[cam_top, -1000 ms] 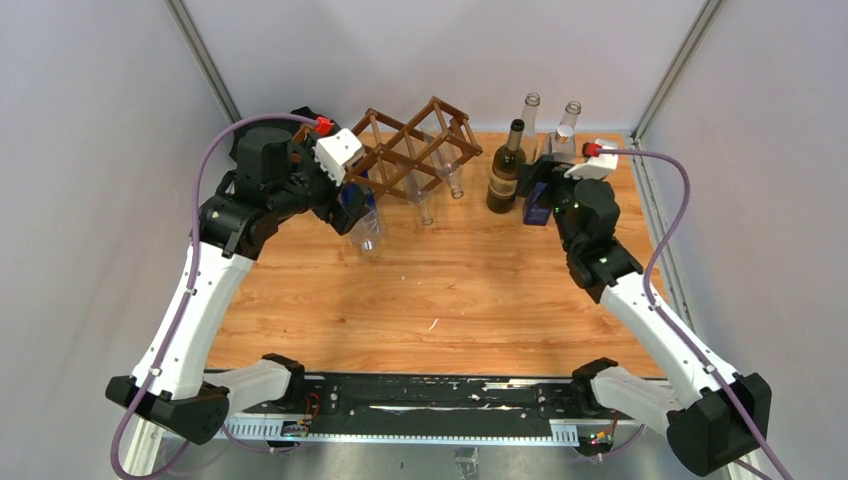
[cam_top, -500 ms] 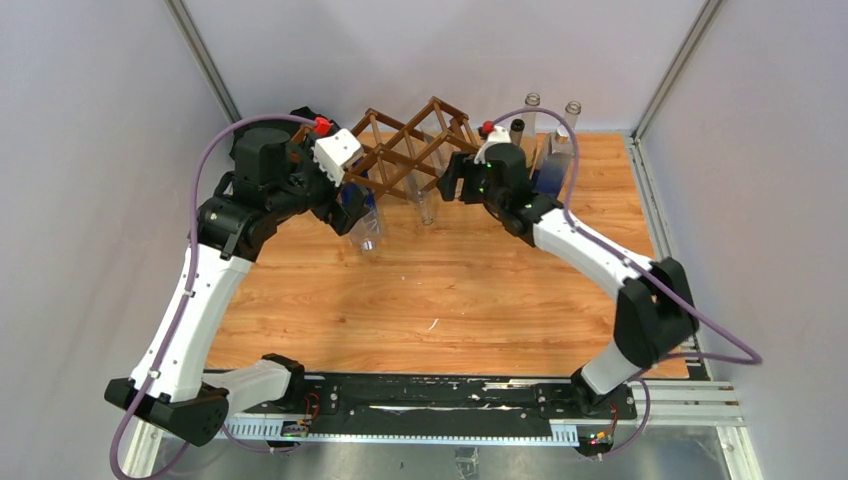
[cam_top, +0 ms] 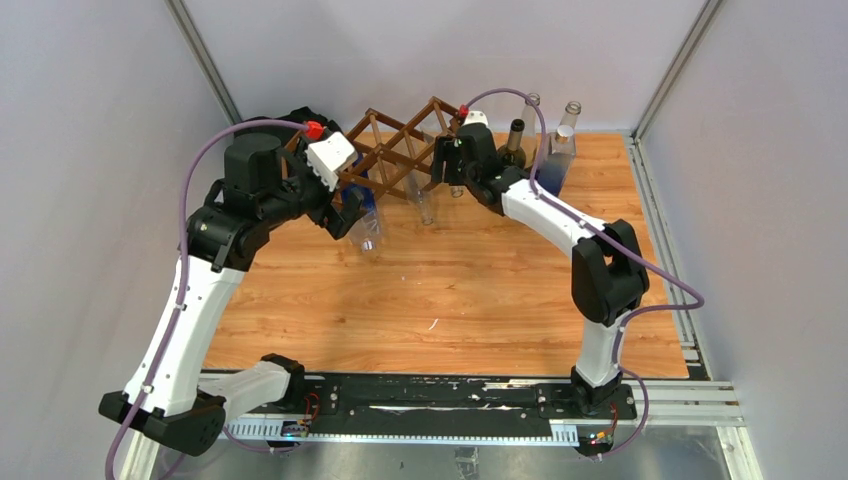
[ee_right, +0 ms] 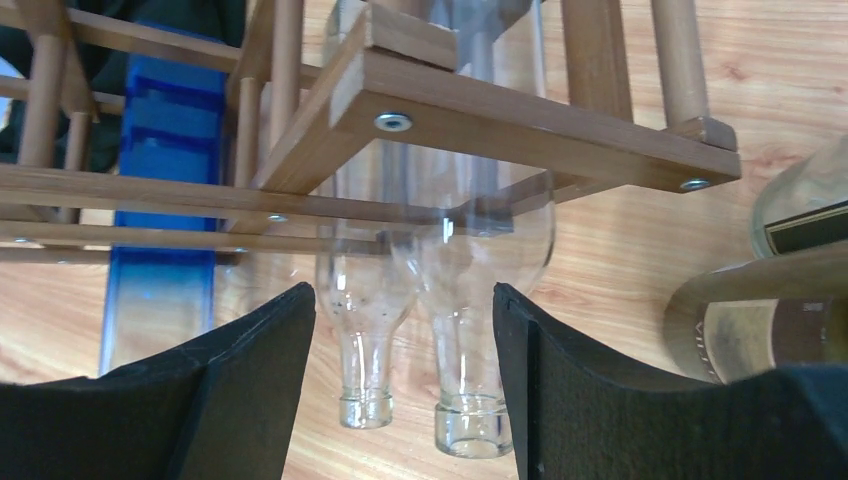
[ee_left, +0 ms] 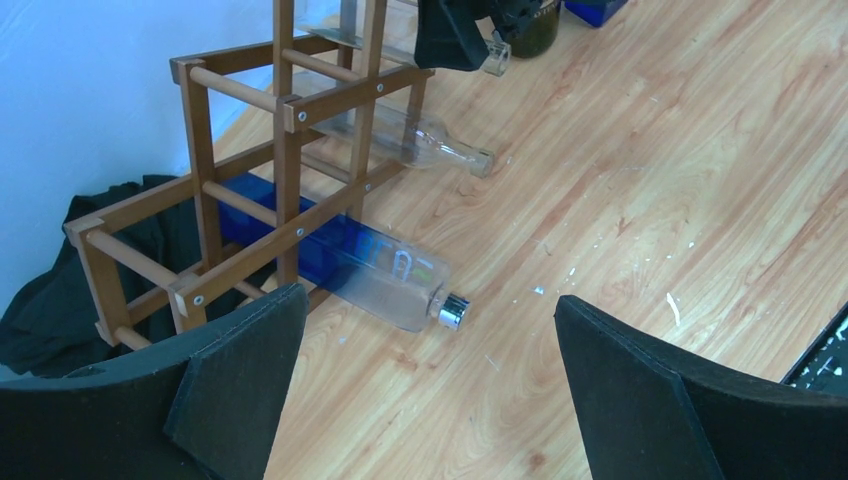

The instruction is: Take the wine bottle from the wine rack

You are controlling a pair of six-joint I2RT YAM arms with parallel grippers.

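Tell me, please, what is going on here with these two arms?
Two robot arms are at a wooden wine rack. The right hand has its fingers either side of the necks of two clear bottles in the rack, not yet gripping. The left hand hangs wide open near a blue bottle at the other end. A dark bottle stands nearby.

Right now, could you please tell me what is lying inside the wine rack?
Three bottles lie in the wine rack: a blue-tinted bottle, one clear bottle and a second clear bottle beside it. The sticks cover their far ends.
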